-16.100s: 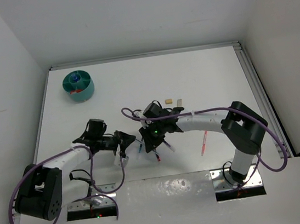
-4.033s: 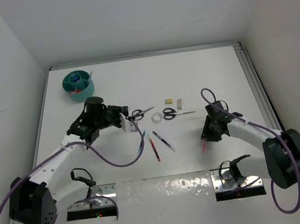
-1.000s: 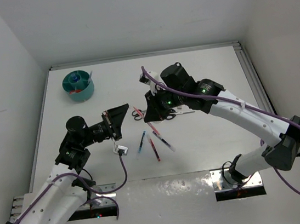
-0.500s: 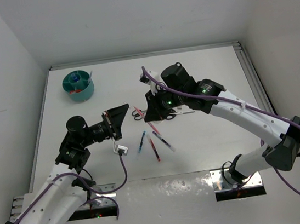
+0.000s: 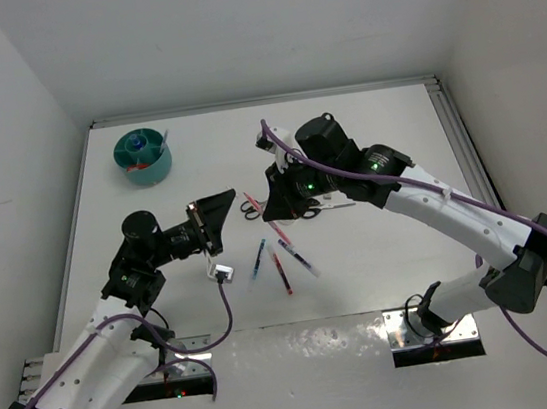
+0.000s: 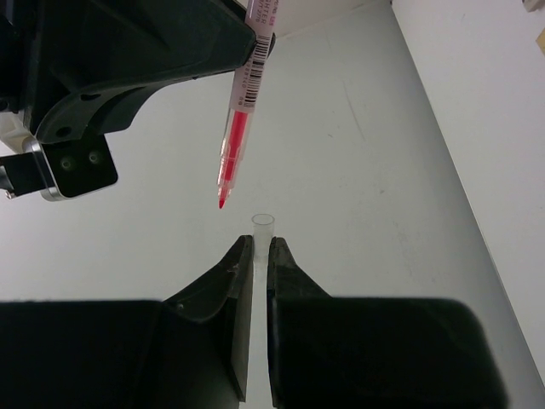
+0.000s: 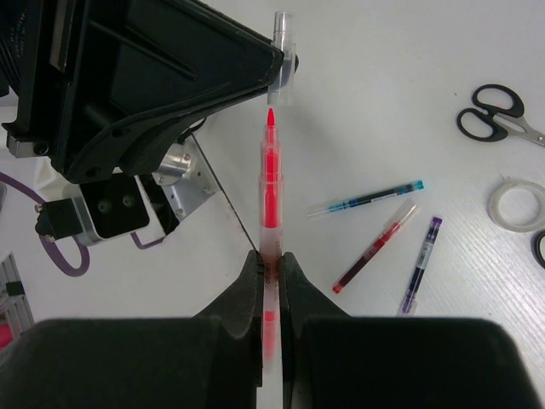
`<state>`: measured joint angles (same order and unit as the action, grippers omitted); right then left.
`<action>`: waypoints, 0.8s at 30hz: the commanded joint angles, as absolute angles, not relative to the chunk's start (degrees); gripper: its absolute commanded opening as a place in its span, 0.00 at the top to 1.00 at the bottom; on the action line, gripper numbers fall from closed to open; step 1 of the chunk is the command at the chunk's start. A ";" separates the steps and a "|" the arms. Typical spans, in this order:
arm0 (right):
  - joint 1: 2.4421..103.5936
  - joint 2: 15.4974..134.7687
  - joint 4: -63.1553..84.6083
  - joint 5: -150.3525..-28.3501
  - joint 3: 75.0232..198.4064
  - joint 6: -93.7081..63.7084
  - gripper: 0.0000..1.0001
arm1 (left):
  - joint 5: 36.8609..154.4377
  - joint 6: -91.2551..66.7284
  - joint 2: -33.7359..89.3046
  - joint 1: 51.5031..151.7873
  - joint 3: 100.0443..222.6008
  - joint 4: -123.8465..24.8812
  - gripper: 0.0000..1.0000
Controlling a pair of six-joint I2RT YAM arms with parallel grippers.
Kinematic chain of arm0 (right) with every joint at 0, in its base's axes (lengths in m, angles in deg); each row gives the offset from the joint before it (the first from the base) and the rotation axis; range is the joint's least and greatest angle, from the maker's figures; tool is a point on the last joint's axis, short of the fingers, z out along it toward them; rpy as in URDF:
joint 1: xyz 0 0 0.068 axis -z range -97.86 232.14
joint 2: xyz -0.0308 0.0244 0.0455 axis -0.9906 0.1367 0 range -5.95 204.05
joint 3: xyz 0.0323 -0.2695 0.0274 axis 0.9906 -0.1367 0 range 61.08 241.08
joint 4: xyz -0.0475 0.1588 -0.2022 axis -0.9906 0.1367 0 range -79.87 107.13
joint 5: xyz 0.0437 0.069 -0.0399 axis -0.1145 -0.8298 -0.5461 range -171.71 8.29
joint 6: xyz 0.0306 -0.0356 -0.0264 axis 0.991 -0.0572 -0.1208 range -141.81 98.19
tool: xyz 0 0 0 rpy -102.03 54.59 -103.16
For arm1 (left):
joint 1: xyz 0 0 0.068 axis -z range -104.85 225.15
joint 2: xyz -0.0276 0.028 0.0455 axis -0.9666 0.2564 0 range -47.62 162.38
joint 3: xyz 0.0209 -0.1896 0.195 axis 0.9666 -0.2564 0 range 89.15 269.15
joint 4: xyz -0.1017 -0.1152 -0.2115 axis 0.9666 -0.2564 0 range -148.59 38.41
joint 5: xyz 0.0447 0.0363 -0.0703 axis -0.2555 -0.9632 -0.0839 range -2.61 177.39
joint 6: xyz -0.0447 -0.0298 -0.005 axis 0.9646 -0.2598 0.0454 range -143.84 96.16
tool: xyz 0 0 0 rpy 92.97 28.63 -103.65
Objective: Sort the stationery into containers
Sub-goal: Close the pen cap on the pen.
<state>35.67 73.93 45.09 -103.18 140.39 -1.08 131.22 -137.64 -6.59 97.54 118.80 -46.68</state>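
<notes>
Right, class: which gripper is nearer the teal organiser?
Left. The left gripper hangs to the near right of the organiser; the right gripper is farther right, past the left one.

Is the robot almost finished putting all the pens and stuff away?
Not yet. The teal organiser already holds a few things. The right gripper, jaws shut, holds a red pen pointed at the clear cap in the left gripper. Three pens, scissors and a tape roll lie on the table.
</notes>
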 commanded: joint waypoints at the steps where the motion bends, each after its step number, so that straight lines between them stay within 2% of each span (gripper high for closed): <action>1: 35.91 73.24 42.74 -103.77 140.45 -1.16 1.00 | 131.95 -146.19 -6.14 97.38 119.47 -45.17 1.00; 24: 35.12 74.65 42.21 -104.74 140.27 -0.72 1.00 | 132.04 -143.29 -3.85 97.64 122.73 -40.69 1.00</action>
<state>35.49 74.52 44.50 -104.28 140.39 -0.65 130.13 -137.64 -3.90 97.56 119.83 -43.53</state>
